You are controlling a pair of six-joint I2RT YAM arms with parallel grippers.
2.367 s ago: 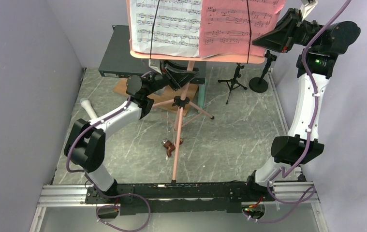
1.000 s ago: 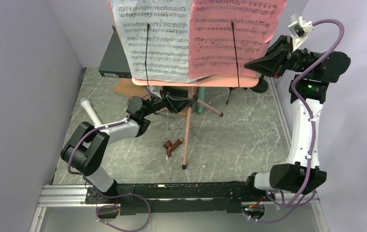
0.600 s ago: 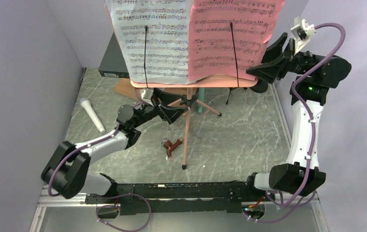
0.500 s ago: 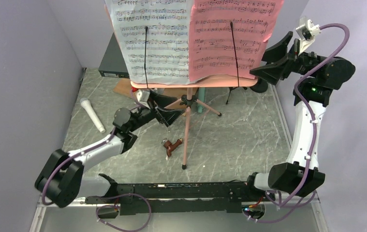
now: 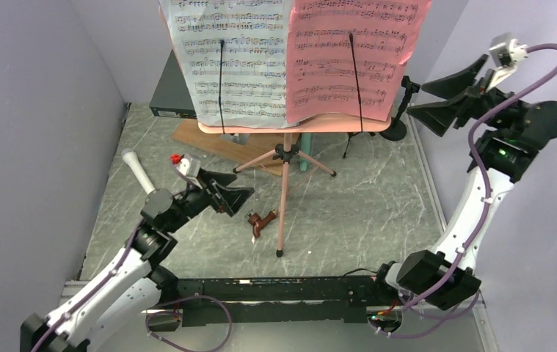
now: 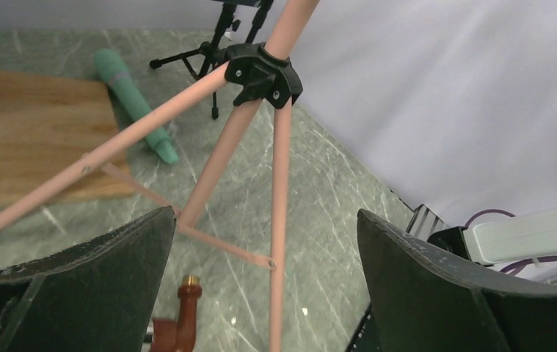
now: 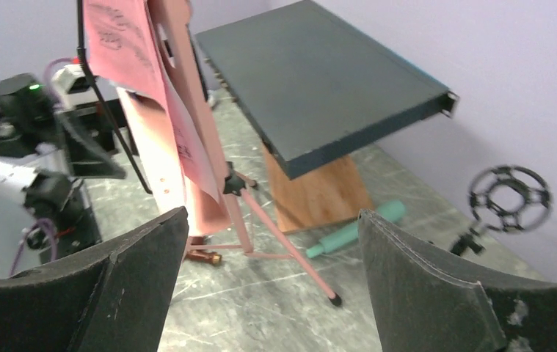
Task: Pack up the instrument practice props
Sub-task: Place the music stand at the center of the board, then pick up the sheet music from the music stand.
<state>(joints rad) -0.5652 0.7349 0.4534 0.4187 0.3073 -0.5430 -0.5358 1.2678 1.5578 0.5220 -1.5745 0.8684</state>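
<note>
Both arms are hanging clear of the props. The left gripper (image 5: pixel 240 187), low in the left-centre of the top view, is pointing at the stand with its jaws spread wide and nothing between them. The right gripper (image 5: pixel 417 99), high at the right edge, is likewise gaping and empty, just beside the desk's right end but not touching it.

The pink music desk (image 5: pixel 297 127) is standing upright at the top centre on its pink tripod legs (image 5: pixel 283 202), which are splayed on the marbled grey tabletop (image 5: pixel 363 205). A white sheet-music page (image 5: pixel 231 59) and a pink sheet-music page (image 5: pixel 345 51) are resting on it side by side, each under a thin black wire. The white microphone (image 5: pixel 137 171) is lying at mid-left. The mint-green microphone (image 6: pixel 132 103) is lying beside the flat wooden board (image 6: pixel 33 132). The black mic mounts (image 5: pixel 392 128) are standing at the upper right, behind the desk. A small brown tap is lying near the front leg, and a dark grey flat metal box (image 7: pixel 319 81) is sitting behind everything.

Packing seems barely begun — nothing looks stowed, and I cannot tell where the props are meant to go. The arms look to be between grasps. A sensible next move would be lifting the two pages off the desk, which calls for a light pinch at a paper edge without tipping the free-standing stand.
</note>
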